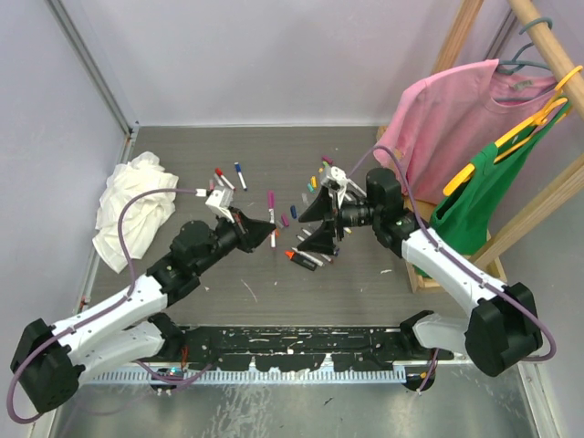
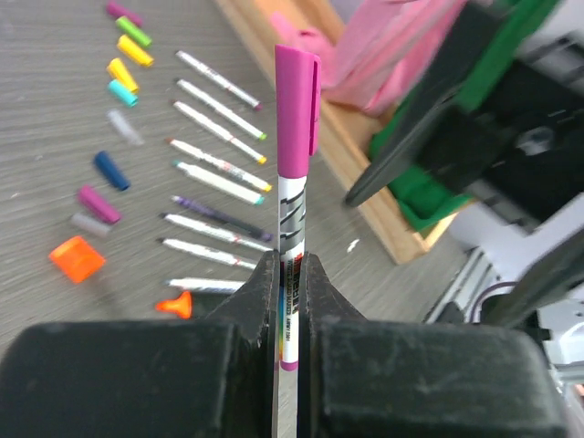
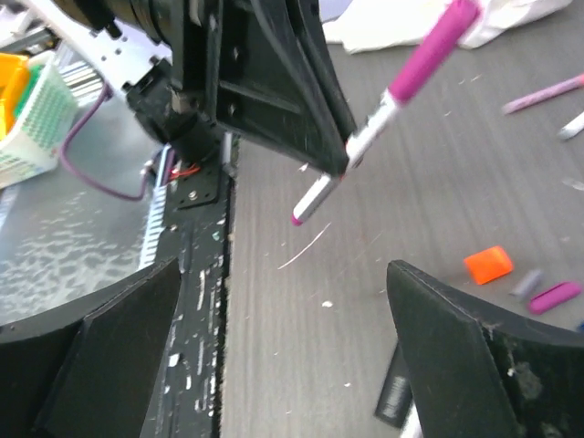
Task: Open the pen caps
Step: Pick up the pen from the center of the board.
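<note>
My left gripper (image 2: pixel 289 301) is shut on the white barrel of a marker pen (image 2: pixel 291 228), low on its length. The pen points up and away, and its magenta pen cap (image 2: pixel 297 109) is on its far end. From the right wrist, the same pen (image 3: pixel 365 137) slants across the top with its cap (image 3: pixel 429 55) at the upper right. My right gripper (image 3: pixel 292 365) is open wide, with only table between its fingers. From above, the left gripper (image 1: pixel 266 235) and right gripper (image 1: pixel 315 226) face each other at mid-table. Several loose pen caps (image 2: pixel 111 171) lie beside uncapped pens (image 2: pixel 219 155).
A white rag (image 1: pixel 132 210) lies at the left of the table. Two capped pens (image 1: pixel 239 173) rest near the back, and a pink-capped pen (image 1: pixel 271 199) is in my left gripper. A wooden rack (image 1: pixel 461 46) with a pink shirt (image 1: pixel 456 119) and a green garment (image 1: pixel 484 192) stands at the right.
</note>
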Robot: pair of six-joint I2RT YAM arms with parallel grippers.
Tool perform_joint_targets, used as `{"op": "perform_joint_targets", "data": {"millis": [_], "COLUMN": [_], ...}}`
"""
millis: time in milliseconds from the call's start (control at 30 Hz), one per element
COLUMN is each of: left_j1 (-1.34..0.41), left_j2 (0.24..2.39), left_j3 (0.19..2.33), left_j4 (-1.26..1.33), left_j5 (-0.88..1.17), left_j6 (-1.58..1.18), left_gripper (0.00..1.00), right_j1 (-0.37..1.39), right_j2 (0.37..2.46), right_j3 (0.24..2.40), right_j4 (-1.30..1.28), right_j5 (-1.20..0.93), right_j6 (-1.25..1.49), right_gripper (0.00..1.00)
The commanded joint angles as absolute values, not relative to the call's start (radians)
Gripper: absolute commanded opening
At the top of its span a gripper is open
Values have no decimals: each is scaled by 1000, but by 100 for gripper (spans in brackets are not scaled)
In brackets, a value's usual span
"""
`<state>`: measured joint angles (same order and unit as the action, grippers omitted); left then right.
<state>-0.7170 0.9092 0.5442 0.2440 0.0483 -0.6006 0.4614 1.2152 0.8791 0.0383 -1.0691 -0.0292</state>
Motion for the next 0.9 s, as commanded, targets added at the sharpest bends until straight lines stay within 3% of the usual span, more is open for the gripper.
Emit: {"op": "perform_joint_targets", "data": {"millis": [0,167,433,867], "left_j1": [-811,-922,-1023,-1082], "left_j2": [874,904,970,1054], "left_j3": [492,437,417,434], "left_j4": [575,716,880,945], "left_j5": [-82,-219,-355,-430], "left_j6": [-649,-647,-629,-617], "left_gripper": [0,0,0,0], "right_j1": [447,452,494,515], "right_j2": [1181,1198,1233,1234], "right_j3": [763,783,719,693], "right_j4": [367,233,391,489], "right_j5": [-1241,-1193,-1069,-1042], "right_j6": [186,61,213,310], "right_gripper": [100,96,78,32]}}
